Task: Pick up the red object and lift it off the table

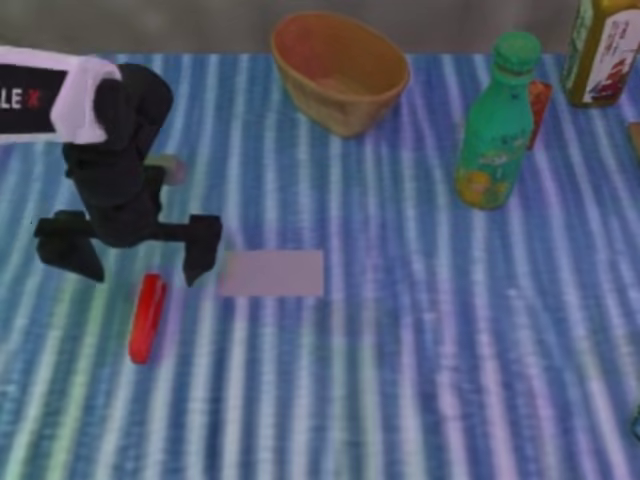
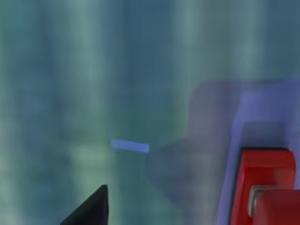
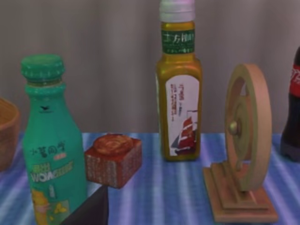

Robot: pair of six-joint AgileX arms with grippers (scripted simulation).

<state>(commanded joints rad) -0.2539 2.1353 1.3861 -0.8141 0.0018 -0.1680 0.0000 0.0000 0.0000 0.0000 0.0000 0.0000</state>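
Red object (image 1: 147, 317) lies flat near the table's (image 1: 420, 380) left edge, toward the front. Just behind it, the left gripper (image 1: 143, 256) hangs with jaws spread wide, seemingly lining up to straddle it. Right arm unseen from above.

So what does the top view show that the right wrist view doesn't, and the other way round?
Only the top view shows the left claw, open, hanging over the table just behind the red object, plus the grey flat rectangle. Only the right wrist view shows the wooden wheel on its stand and a dark cola bottle. Both show the green bottle, the yellow bottle and the wooden bowl.
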